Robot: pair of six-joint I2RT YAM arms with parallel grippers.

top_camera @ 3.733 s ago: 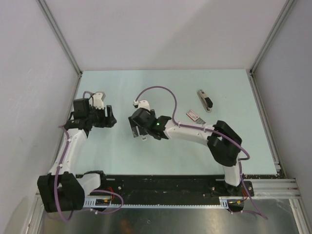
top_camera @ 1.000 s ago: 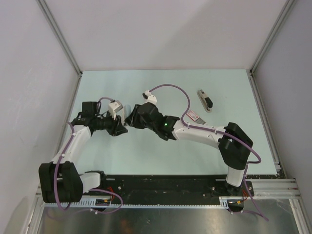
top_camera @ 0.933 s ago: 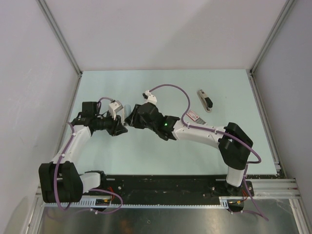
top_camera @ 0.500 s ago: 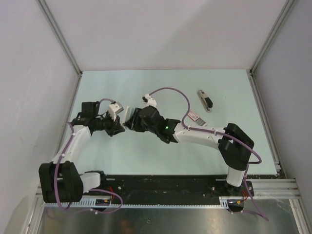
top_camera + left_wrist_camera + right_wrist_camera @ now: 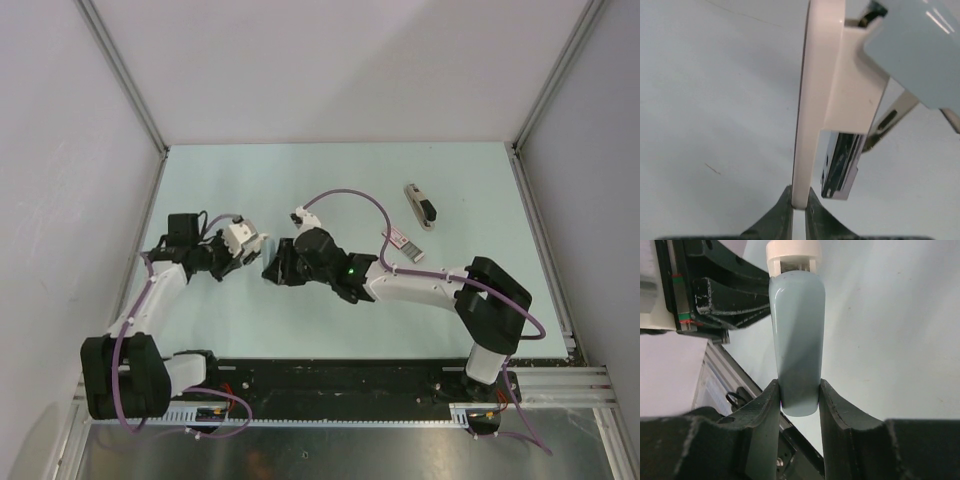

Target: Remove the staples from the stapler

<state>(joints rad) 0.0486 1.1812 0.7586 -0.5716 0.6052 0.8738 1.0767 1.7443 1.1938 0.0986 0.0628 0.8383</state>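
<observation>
Opening the stapler [image 5: 817, 100] looks to be the step in hand. It hangs above the table [image 5: 330, 170] between the two claws, with its halves spread apart. The left claw [image 5: 799, 196] is pinched narrow on the thin edge of the white base, which runs straight away from its fingertips. The right claw [image 5: 799, 387] is closed on the rounded end of the pale blue cover [image 5: 797, 335], which points away from its fingers toward the left claw's black body beyond. Seen from the left wrist, the cover sits up and to the right of the base, swung off it.

Just right of the left claw's fingers, alongside the base, the metal magazine [image 5: 840, 162] stands exposed. Its channel shows glints and dark streaks, but I cannot tell whether staples lie in it. None show loose on the table.

Next, I judge, the strip must come out of that channel. Both claws are occupied, so either the stapler gets tipped to let the staples slide out, or one claw lets go to pick at them. In either case the other grip has to stay firm.

Well off to the right of the right claw lies a pink-and-white box [image 5: 400, 240]; what it holds does not show. Beyond it lies a dark tool [image 5: 421, 205] with a beige top. Neither claw touches either one.
</observation>
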